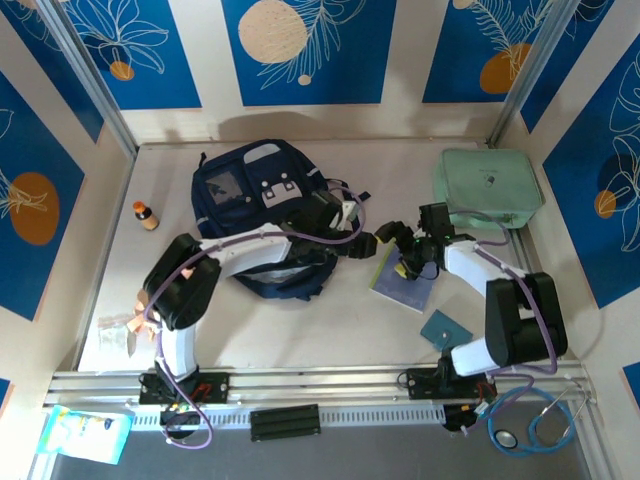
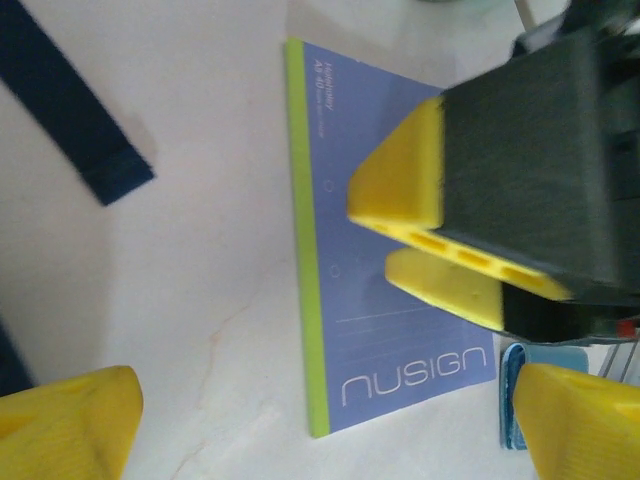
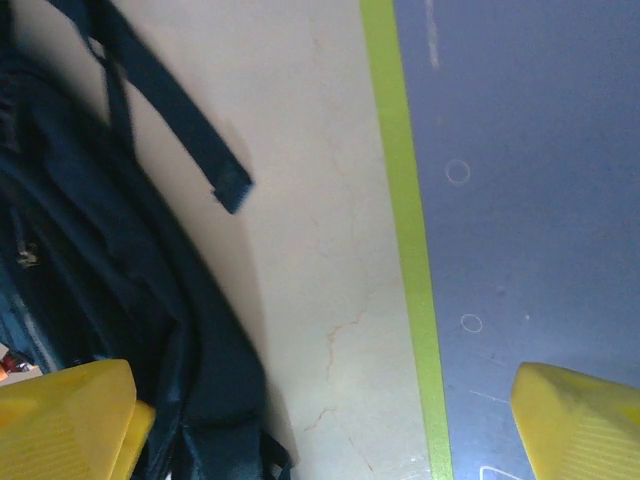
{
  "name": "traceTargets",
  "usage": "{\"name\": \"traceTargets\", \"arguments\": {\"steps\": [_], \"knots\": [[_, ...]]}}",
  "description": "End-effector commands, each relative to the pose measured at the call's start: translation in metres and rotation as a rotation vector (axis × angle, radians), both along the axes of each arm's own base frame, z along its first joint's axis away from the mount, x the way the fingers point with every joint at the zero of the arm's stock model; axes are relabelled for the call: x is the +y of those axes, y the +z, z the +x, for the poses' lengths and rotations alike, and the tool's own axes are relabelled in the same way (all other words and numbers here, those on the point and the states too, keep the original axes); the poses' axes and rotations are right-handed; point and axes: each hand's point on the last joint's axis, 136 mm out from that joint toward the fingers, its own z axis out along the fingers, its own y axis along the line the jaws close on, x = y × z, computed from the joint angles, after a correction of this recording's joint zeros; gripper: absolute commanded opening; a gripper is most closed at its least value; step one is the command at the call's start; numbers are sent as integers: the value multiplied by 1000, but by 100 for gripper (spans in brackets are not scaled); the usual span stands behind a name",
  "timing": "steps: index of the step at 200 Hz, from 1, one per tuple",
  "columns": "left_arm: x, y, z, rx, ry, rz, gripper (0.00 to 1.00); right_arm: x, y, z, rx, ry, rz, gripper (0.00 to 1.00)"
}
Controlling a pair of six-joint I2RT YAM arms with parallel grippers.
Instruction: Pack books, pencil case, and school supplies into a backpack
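- L pincer [image 2: 320,435] spread wide; purple notebook [image 2: 400,250] lies flat on bench [image 2: 220,250], ahead betw. its tips.
- R pincer [image 3: 320,430] spread wide over notebook, green spine betw. tips.
- Backpack [image 1: 265,215] left of notebook, near.

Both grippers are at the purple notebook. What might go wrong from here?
The left gripper and right gripper hang open close together over the notebook; they may collide.
The notebook lies flat on the table, so a grasp may scrape or slip.
The loose backpack strap beside it could snag.
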Motion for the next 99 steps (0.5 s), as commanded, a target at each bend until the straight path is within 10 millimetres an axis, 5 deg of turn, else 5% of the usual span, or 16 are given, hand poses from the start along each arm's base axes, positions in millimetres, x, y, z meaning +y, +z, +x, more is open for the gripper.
{"name": "traceTargets", "arguments": {"steps": [1,44,99], "knots": [[-16,-6,-10,40,-47,19,93,-23,15,-4,-25,30,-131,96],[-26,-26,-7,42,-64,120,90,-48,-7,-24,63,20,-172,93],[-30,-56,-2,93,-42,226,77,-49,-25,-32,114,29,-150,91]]}}
